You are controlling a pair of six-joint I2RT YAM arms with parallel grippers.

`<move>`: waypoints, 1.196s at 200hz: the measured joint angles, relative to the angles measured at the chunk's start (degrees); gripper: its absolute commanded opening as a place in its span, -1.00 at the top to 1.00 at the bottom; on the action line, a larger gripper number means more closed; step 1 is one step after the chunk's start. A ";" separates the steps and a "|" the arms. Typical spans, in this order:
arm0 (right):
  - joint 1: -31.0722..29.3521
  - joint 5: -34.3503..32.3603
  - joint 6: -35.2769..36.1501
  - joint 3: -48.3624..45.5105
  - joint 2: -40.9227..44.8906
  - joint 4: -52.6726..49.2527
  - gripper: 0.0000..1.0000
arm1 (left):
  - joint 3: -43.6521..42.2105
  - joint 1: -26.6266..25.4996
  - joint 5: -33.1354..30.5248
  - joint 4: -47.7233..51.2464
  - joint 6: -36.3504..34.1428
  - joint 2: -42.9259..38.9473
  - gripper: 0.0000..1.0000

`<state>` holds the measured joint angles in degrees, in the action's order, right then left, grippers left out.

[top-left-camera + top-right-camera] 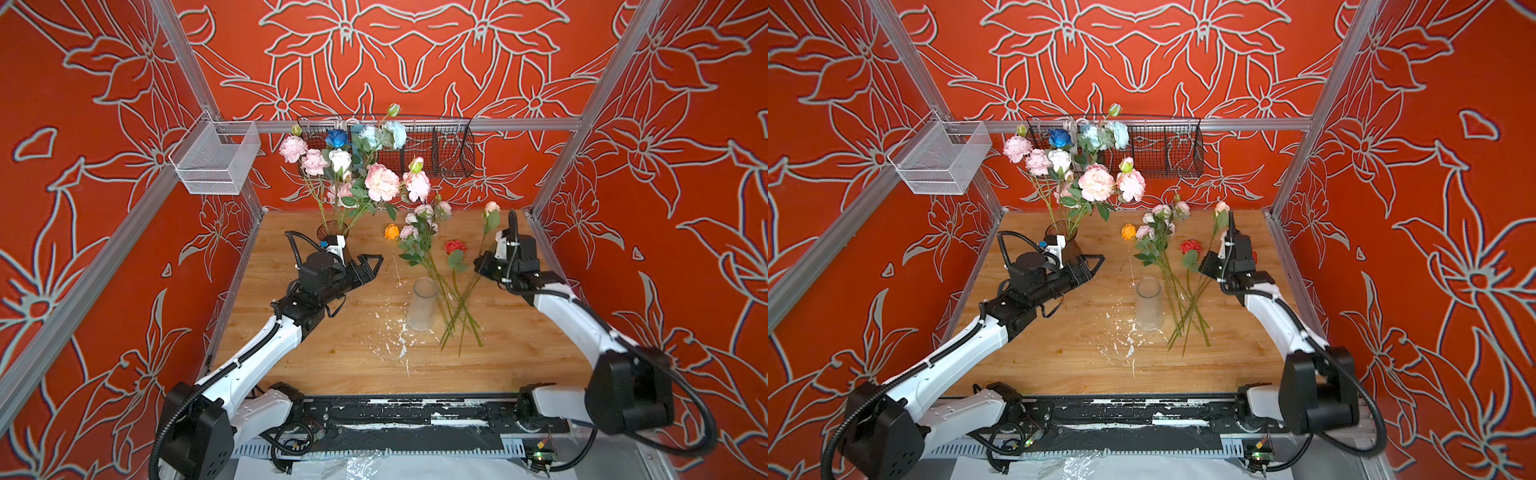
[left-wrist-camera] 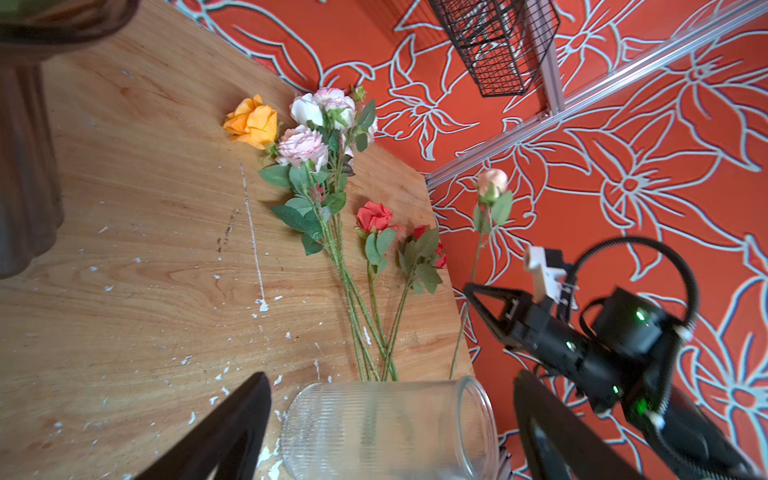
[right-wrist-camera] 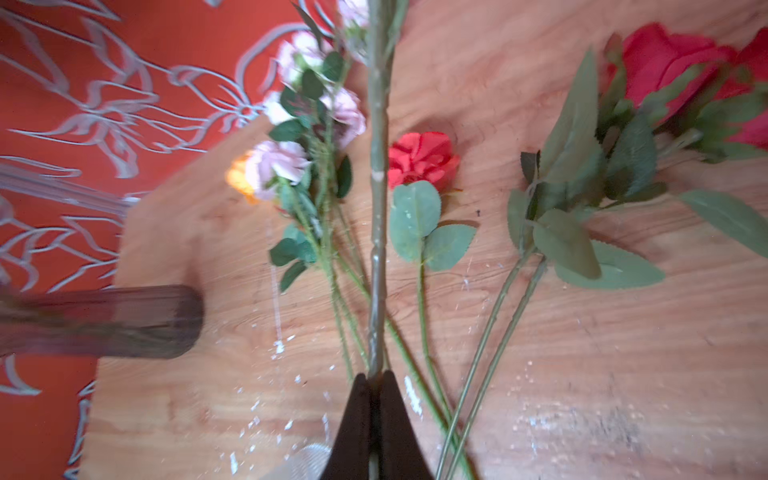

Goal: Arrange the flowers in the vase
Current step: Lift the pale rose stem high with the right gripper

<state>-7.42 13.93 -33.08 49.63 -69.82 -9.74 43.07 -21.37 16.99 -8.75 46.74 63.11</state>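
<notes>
bouquet: in dark vase, behind and left of clear vase
left gripper: left of clear vase, jaws spread, empty
loose flowers: on table, just right of clear vase
right gripper: right of clear vase, jaws pinching pink bud by its stem

Dark vase half behind left arm

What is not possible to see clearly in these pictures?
- Both top views: lower part of the dark vase, behind the left arm.
- Right wrist view: head of the held flower, cut off by the edge.
- Right wrist view: nearest red flower, blurred.
- Left wrist view: clear vase, partly cut off by the edge.
</notes>
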 measured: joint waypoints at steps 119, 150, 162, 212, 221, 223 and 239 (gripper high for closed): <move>-6.05 -3.69 0.20 10.86 16.83 13.75 0.96 | 0.00 0.02 14.27 -11.72 5.09 6.27 -0.88; -10.21 -5.97 2.29 16.70 13.77 15.04 0.96 | 0.00 0.04 15.26 -12.07 5.38 6.19 -0.88; -11.41 -6.58 3.02 18.01 12.83 15.78 0.96 | 0.00 0.04 15.43 -12.07 5.53 5.99 -0.88; -14.53 -9.07 5.62 20.20 5.31 19.47 0.96 | 0.00 0.28 15.74 -12.04 5.38 4.63 -0.88; -14.71 -9.20 5.90 20.41 3.74 19.52 0.96 | 0.00 0.39 15.76 -12.02 5.35 4.55 -0.88; -14.73 -9.22 5.97 20.48 3.37 19.61 0.96 | 0.00 0.42 15.74 -12.02 5.35 4.52 -0.89; -15.08 -9.29 6.29 20.55 0.98 19.93 0.96 | 0.00 0.57 15.72 -12.02 5.35 4.28 -0.88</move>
<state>-22.50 4.64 -26.79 70.17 -68.84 10.20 43.07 -20.80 32.71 -20.78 52.10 67.40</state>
